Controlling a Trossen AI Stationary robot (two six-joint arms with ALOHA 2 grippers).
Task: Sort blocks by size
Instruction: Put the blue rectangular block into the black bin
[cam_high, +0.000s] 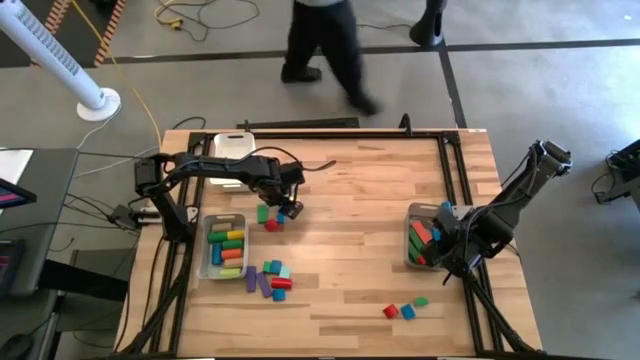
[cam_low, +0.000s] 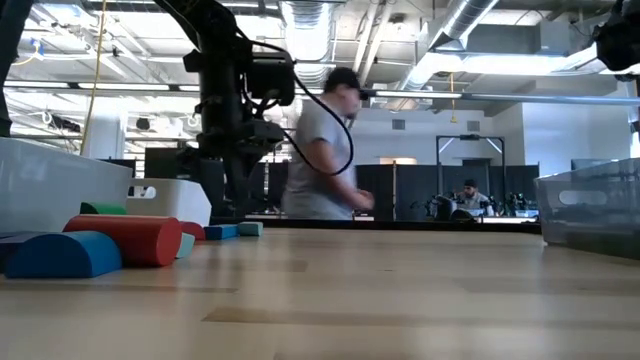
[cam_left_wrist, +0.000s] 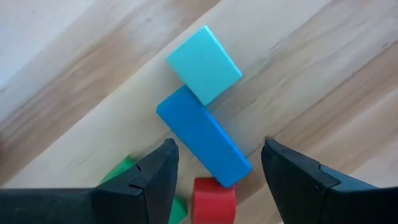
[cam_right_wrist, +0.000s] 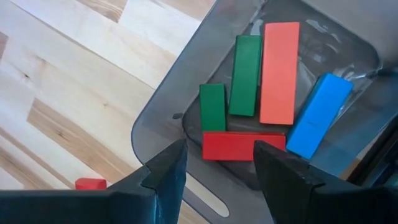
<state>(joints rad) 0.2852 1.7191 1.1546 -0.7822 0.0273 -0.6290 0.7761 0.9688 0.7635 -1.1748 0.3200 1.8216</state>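
My left gripper (cam_high: 290, 205) is open above a small cluster of blocks at the table's middle left. In the left wrist view its fingers stand on either side of one end of a blue bar (cam_left_wrist: 202, 137), without touching it. A teal cube (cam_left_wrist: 204, 64) lies at the bar's other end, and a red block (cam_left_wrist: 213, 199) and a green one (cam_left_wrist: 121, 171) lie beside the near end. My right gripper (cam_high: 452, 258) is open and empty over the near edge of the right clear bin (cam_high: 412, 240), which holds red, green, orange-red and blue bars (cam_right_wrist: 278, 71).
A clear bin (cam_high: 205, 262) on the left holds several coloured blocks, and a loose pile (cam_high: 270, 280) lies beside it. Three small blocks (cam_high: 405, 310) lie near the front right. A white tray (cam_high: 232, 145) stands at the back left. A person walks beyond the far edge (cam_low: 325, 150).
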